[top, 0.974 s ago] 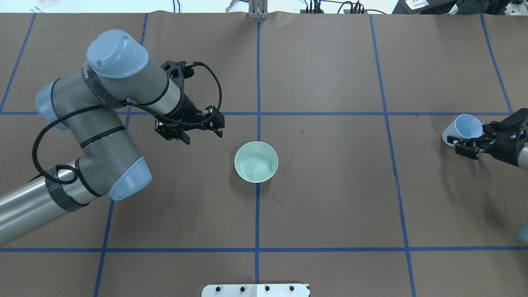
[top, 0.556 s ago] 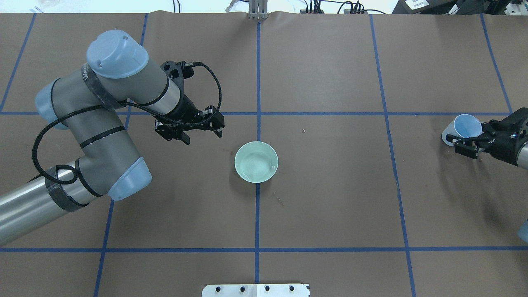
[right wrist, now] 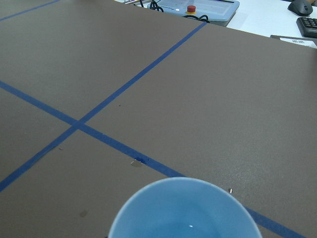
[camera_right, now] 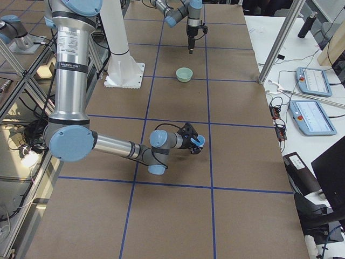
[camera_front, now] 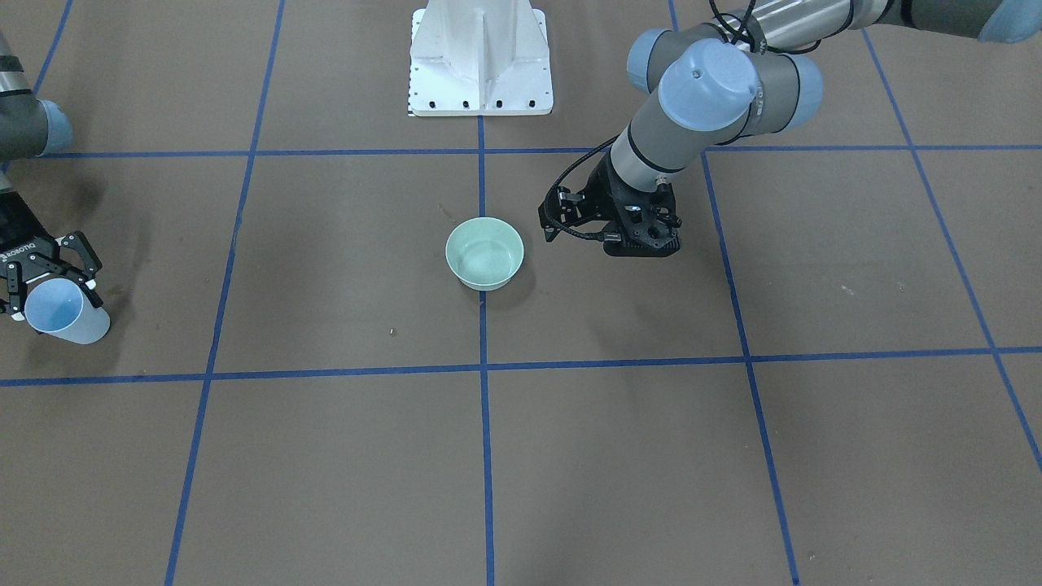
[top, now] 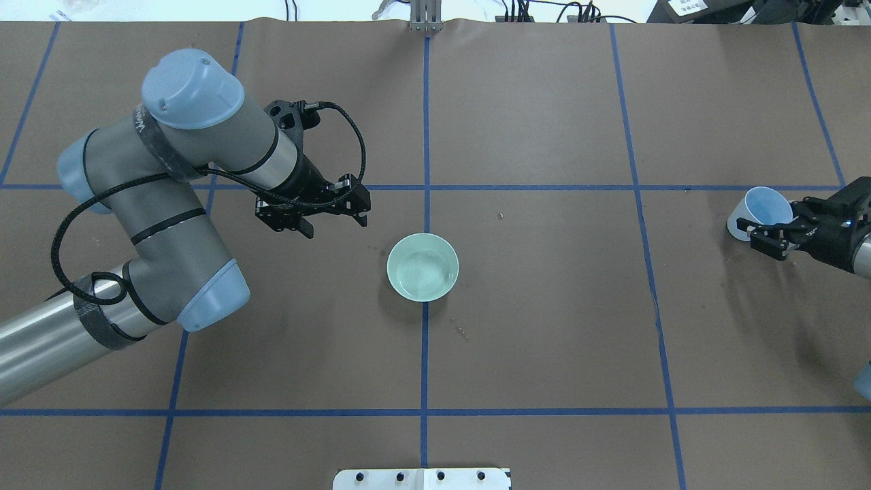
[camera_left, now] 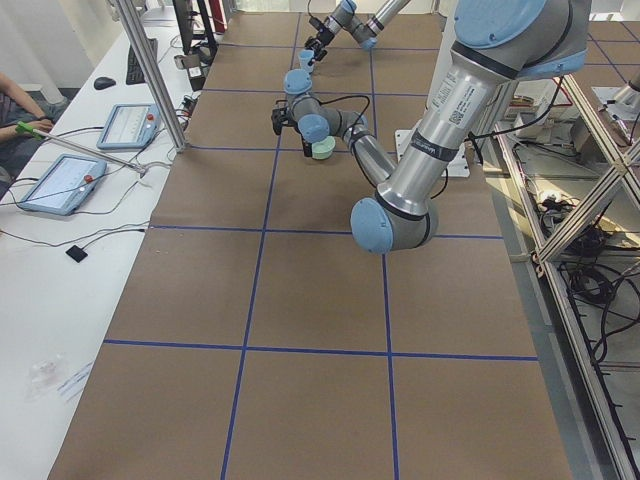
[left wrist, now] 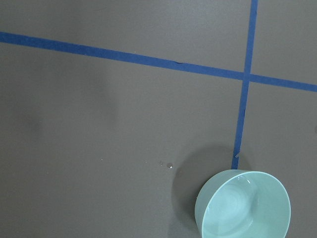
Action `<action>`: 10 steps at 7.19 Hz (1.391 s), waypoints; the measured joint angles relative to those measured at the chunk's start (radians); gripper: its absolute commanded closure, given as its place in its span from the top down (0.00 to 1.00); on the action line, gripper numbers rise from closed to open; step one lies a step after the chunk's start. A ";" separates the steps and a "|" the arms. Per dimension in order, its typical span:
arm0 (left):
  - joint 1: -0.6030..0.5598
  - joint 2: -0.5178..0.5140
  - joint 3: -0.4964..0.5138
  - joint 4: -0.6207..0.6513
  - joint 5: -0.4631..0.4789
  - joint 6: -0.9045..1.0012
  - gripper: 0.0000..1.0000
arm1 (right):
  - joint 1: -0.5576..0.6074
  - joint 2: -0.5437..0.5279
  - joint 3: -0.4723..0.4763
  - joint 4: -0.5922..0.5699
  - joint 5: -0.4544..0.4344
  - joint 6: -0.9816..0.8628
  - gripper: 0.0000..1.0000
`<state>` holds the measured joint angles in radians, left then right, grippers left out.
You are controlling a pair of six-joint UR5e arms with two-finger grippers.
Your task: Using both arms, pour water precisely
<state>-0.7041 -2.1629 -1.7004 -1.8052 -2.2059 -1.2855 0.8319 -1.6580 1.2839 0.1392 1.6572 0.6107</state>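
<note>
A cup (top: pixel 757 207) stands upright between the closing fingers of the right gripper (top: pixel 772 224), the left gripper (top: pixel 333 223) is seen open, nothing held, a bowl (top: pixel 422 267) just beside it.

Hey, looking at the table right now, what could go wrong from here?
1. The cup sits upright on the table at the right gripper, far from the bowl. Any water in it could spill on the table on the way over.
2. The left gripper hovers beside the bowl without holding it, so a knock could slide or tip it.
3. If both arms close in on the bowl, they might collide.
</note>
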 measured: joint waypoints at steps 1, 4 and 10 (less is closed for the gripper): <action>-0.002 0.000 -0.007 0.005 0.000 0.000 0.92 | 0.000 0.012 0.009 -0.004 0.001 0.000 0.00; -0.021 -0.001 -0.035 0.038 -0.003 0.001 0.92 | 0.001 0.065 0.173 -0.206 0.006 0.002 0.00; -0.233 0.087 0.026 0.045 -0.112 0.233 0.91 | -0.261 0.375 0.654 -1.217 -0.102 0.010 0.00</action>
<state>-0.9367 -2.0761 -1.6745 -1.7603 -2.3179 -1.0522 0.5712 -1.2835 1.9375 -1.0774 1.5552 0.6204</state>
